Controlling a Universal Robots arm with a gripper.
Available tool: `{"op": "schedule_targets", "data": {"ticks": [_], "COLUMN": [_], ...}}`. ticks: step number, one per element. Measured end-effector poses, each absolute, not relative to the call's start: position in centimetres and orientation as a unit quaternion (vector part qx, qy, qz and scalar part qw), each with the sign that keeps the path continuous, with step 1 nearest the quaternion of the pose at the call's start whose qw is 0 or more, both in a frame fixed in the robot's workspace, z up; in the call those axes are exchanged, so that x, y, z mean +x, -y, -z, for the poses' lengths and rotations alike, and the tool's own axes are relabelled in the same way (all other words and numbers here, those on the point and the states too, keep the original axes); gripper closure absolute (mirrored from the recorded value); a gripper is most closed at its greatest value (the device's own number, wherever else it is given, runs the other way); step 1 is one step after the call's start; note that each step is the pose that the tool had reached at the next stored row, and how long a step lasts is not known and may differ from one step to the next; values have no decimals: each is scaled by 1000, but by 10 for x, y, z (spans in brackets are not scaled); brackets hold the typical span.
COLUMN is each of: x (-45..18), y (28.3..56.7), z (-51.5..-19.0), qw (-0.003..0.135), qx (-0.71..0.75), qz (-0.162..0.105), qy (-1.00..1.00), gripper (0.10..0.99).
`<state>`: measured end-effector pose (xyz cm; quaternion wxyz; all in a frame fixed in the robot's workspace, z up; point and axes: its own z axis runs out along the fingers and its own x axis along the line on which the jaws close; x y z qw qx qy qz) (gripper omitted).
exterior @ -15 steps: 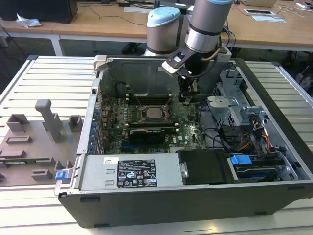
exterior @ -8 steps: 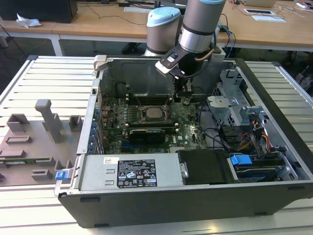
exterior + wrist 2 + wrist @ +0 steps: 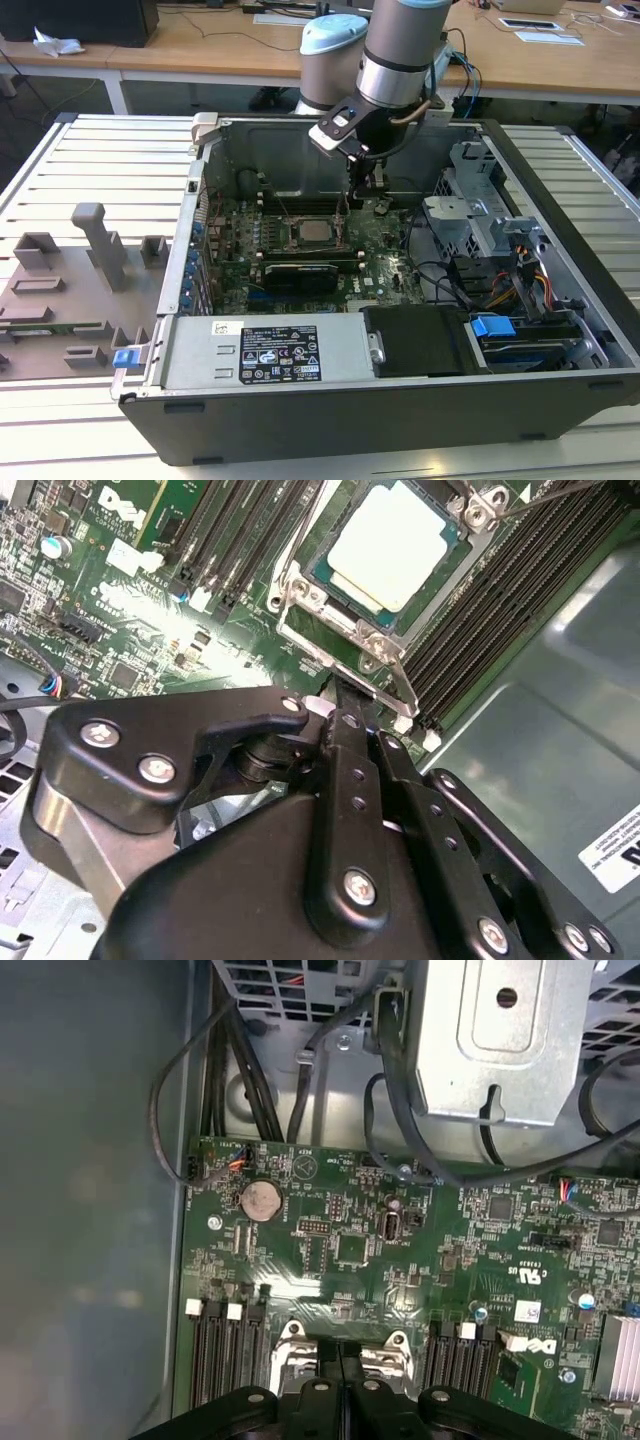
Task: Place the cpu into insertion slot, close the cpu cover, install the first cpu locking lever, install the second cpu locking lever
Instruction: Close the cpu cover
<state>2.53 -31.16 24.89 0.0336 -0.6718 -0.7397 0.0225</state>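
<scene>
Cpu [image 3: 388, 545] sat flat in the insertion slot [image 3: 300, 232], its dull silver top facing up out of the green motherboard [image 3: 350, 1250]. From where I stood it looked square and level. The cpu cover [image 3: 330, 615] stood open beside it, and the chip's metal top lay uncovered. The cover's raised metal frame stood at the socket's edge nearest the tool.

The gripper [image 3: 338, 695] reached down into the open computer case [image 3: 330, 400], with its tip at the rim of the socket, on the exterior view's right of the chip. The two black fingers [image 3: 345, 780] were drawn together, with no more than a seam between them in the first wrist view. I could not tell whether the cover's frame was pinched between them or merely stood beside the tip.

Long black memory slots [image 3: 500, 590] flanked the socket on both sides. Past the socket on the board sat a round coin battery [image 3: 262, 1200], with dark cables [image 3: 230, 1060] trailing above it towards a metal drive cage [image 3: 490, 1040]. In the exterior view a long black card [image 3: 300, 272] lay across the board just in front of the socket. The case stood on a slatted table [image 3: 100, 140], and grey plastic fixtures [image 3: 100, 245] stood beside it on the exterior view's left.
</scene>
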Motion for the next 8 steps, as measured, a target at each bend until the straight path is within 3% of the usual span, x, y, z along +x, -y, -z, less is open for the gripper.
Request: {"op": "schedule_targets", "data": {"ticks": [8], "x": [20], "y": [312], "z": [-249], "qw": [34], "qx": [-672], "qz": [-22], "qy": [740], "gripper": [980]}}
